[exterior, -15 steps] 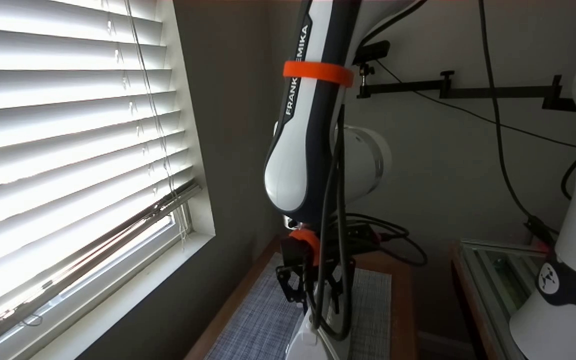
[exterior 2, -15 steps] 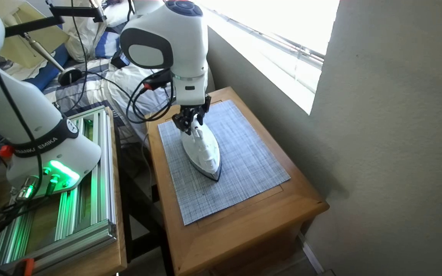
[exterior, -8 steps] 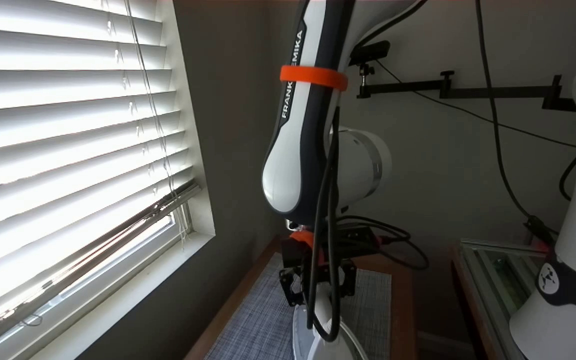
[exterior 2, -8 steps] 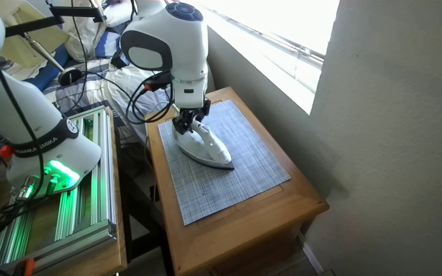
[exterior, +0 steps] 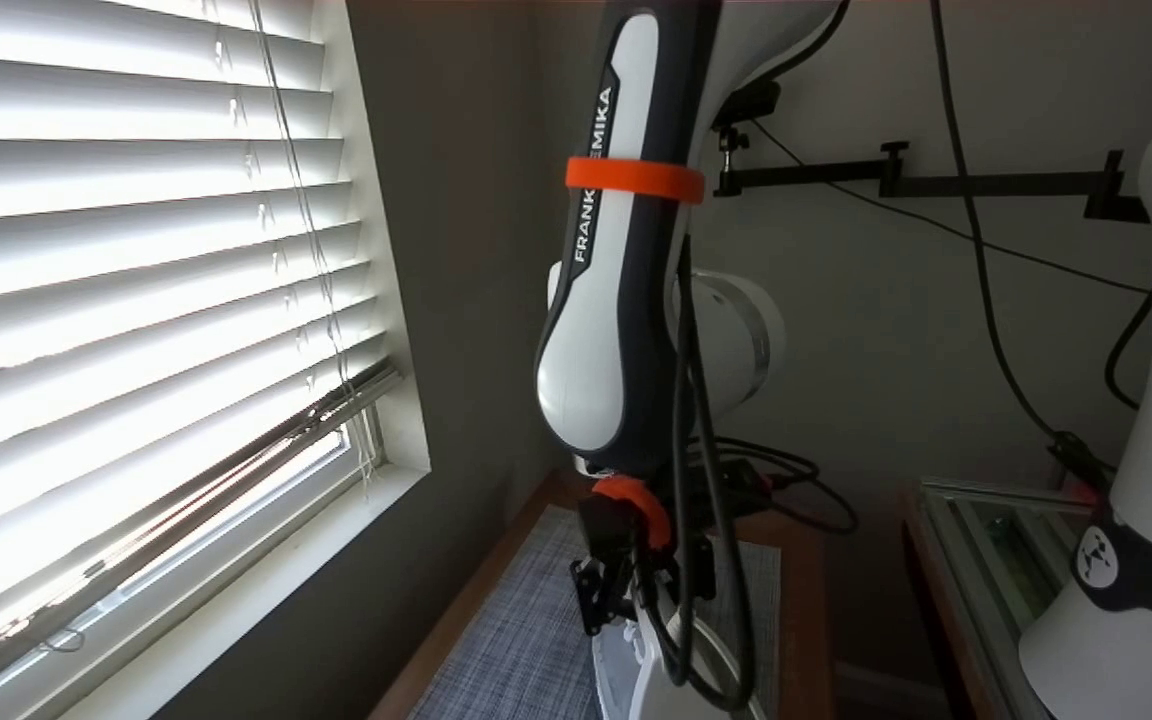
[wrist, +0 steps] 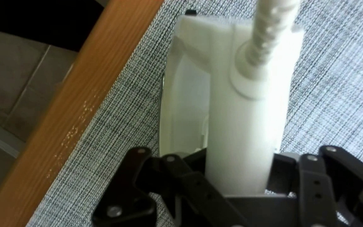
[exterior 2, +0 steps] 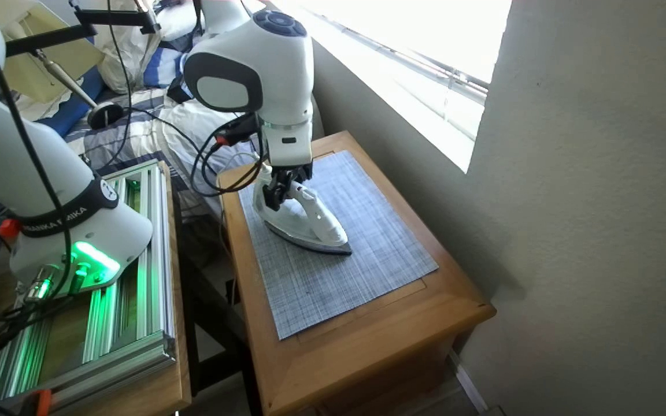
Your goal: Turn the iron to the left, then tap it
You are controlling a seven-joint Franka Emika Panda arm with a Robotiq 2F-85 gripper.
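The iron rests flat on its sole on a grey woven mat, white with a dark sole edge. Its nose points towards the window side of the table. In the wrist view its smooth handle runs down between my jaws, and a ribbed cord sleeve rises from its rear end. My gripper is shut on the handle near the back, one black finger along each side with no gap showing. An exterior view shows the front of the iron, partly cut off by the frame; the far finger is hidden behind the handle.
The mat covers most of the wooden table, beside the wall and window sill. Black cable loops hang in front of the gripper. An aluminium frame carrying the robot's base stands beside the table.
The iron has turned on the mat, its nose swinging towards the window side, then staying nearly still over the last half second. My gripper has turned and the arm has sunk slightly.
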